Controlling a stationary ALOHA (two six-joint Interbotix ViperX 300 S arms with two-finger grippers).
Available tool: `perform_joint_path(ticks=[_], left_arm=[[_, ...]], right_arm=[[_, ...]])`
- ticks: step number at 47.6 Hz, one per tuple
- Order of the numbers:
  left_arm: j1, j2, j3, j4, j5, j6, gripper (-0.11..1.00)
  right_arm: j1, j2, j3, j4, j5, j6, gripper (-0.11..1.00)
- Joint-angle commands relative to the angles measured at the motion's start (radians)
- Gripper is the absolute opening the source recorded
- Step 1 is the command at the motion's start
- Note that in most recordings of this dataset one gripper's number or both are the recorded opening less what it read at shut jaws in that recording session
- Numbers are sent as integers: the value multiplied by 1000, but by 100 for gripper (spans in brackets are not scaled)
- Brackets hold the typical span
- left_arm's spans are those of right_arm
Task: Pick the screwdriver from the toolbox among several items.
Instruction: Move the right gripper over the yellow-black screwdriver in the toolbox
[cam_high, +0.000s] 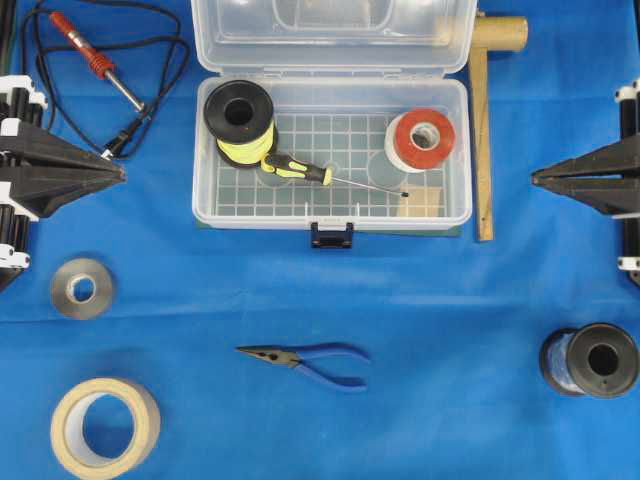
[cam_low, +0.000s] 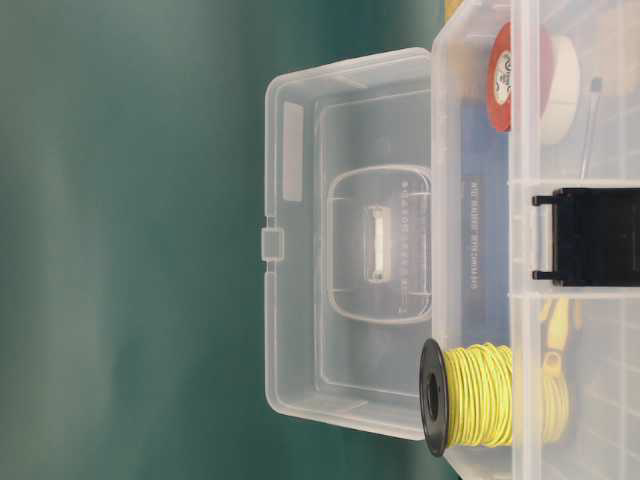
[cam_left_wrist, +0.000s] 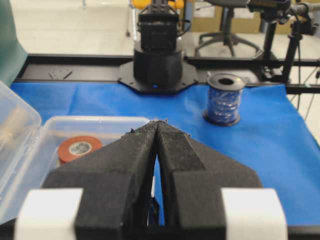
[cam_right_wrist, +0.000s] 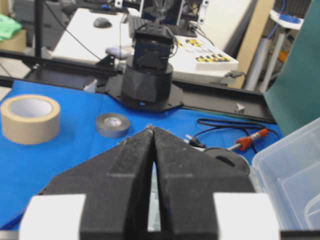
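Screwdriver in the open toolbox, both grippers clenched and empty.
The screwdriver lies on the toolbox floor, handle touching the wire spool, tip near the tape roll. Left gripper and right gripper sit at opposite sides of the toolbox.

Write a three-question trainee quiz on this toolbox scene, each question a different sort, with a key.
1. True or false: the screwdriver lies inside the open toolbox.
2. Multiple choice: what touches the screwdriver's handle end? A) the red-and-white tape roll B) the spool of yellow wire C) the tan block
3. Fill in: the blue-handled pliers lie on the blue cloth, ____ the toolbox.

Key
1. True.
2. B; the handle rests against the spool, while the shaft tip points toward the tan block.
3. Outside; they lie in front of its black latch. The left end effector and right end effector are both shut and empty.
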Motion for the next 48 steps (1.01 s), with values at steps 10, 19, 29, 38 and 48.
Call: perform_joint_path(ticks=[10, 19, 29, 38, 48], left_arm=[[-2, 17, -18, -29, -23, 2, 0], [0, 20, -18, -28, -32, 2, 0], [0, 20, -17, -29, -32, 3, 0], [0, 20, -17, -29, -34, 3, 0], [0, 20, -17, -29, -43, 3, 0]], right_arm=[[-31, 201, -196, 57, 236, 38, 0], [-86, 437, -423, 66, 443, 92, 0], [-146, 670, -657, 67, 666, 181, 0], [-189, 859, -847, 48, 867, 299, 35], [-192, 1026, -1000, 11, 1014, 390, 79]])
